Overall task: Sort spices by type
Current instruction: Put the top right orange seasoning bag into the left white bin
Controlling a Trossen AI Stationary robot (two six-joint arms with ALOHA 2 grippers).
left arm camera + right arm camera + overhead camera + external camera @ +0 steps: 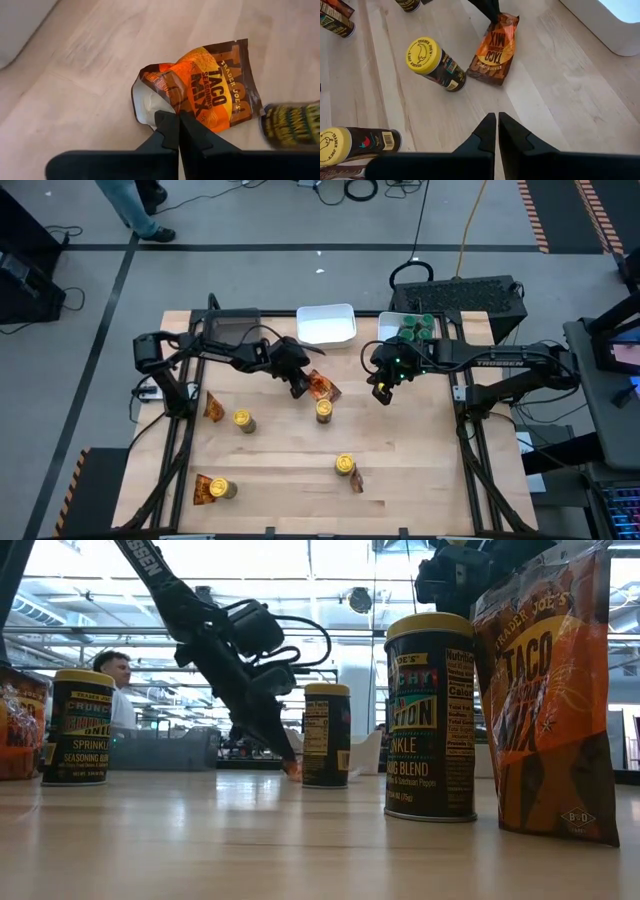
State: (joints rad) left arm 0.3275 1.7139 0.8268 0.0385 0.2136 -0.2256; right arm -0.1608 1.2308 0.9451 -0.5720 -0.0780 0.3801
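An orange-brown taco packet [210, 90] lies on the wooden table near its middle, and my left gripper [300, 387] is shut on its crumpled end. Right beside that packet stands a yellow-lidded jar [324, 410]. My right gripper [383, 392] hangs shut above bare wood to the packet's right, holding nothing. More yellow-lidded jars [243, 420] [345, 466] [222, 489] and packets [213, 406] [207, 488] [357, 480] stand or lie toward the near and left parts of the table. Several green-lidded jars [415, 328] sit in a white tray at the far right. My left gripper pinches the packet's crumpled end [165, 97], the one away from the brand name, between its two fingers [167, 127]. The fingers slant down from the table's far left. The foil is buckled and curled up there, showing its pale inside; the packet's other end [240, 95] lies on the table.
A white tray [326, 325] stands at the far middle, another white tray [390, 320] next to it on the right. Bare wood lies below my right gripper and along the table's right side. A person shows in the room beyond the table.
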